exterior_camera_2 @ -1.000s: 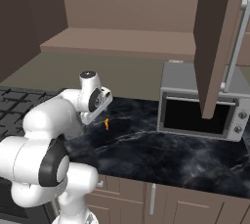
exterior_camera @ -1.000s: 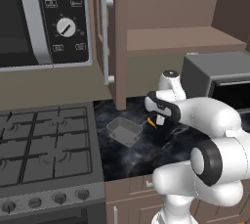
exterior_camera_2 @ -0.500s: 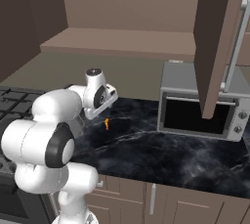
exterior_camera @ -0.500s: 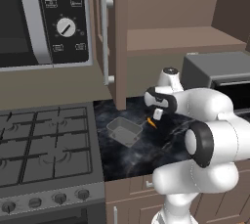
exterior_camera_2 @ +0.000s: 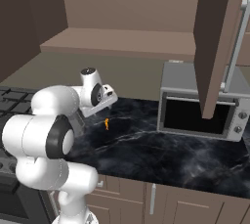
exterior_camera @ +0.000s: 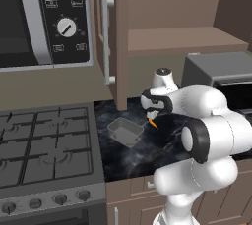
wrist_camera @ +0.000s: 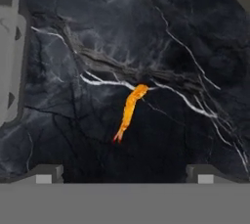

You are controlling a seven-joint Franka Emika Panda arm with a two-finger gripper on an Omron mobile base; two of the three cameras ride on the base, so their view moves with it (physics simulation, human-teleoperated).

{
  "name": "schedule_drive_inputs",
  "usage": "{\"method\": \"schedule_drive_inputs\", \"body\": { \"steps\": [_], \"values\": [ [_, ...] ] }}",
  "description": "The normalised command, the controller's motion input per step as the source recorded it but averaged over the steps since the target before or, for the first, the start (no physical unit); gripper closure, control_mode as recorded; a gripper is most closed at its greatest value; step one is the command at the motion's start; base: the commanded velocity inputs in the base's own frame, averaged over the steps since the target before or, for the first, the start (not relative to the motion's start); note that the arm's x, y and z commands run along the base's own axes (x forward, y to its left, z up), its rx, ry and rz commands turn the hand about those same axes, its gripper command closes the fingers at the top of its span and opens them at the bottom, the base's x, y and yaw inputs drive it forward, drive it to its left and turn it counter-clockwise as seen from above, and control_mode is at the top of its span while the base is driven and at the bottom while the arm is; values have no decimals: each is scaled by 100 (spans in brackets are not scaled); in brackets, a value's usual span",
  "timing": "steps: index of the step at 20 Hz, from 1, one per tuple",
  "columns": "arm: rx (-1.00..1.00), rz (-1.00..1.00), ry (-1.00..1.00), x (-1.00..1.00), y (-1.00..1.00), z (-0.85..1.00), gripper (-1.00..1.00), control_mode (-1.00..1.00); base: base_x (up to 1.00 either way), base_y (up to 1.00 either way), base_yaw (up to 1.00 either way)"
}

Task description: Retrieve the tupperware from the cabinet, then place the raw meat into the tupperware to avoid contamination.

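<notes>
The gripper (wrist_camera: 124, 171) is hovering with its jaws wide apart and empty over the raw meat (wrist_camera: 129, 111) — lying on the counter (wrist_camera: 185, 120) near the centre of the hand view, its long axis running from 1 to 7 o'clock — while the tupperware (wrist_camera: 9, 56) is sitting at 10 o'clock.

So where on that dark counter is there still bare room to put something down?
The widest bare stretch of the counter runs along its front edge, below the toaster oven and right of the raw meat. It is tighter between the tupperware and the meat, where the open end effector hangs.
</notes>
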Motion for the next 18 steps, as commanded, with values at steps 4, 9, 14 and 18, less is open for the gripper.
{"method": "schedule_drive_inputs", "body": {
  "steps": [4,9,14,18],
  "values": [
    [0,-28,0,5,8,-6,-100,-100,0,0,0],
    [0,-24,0,17,15,-5,-100,-100,0,0,0],
    [0,-15,0,10,19,-9,-100,-100,0,0,0],
    [0,-7,0,1,8,-8,-100,-100,0,0,0]
  ]
}}
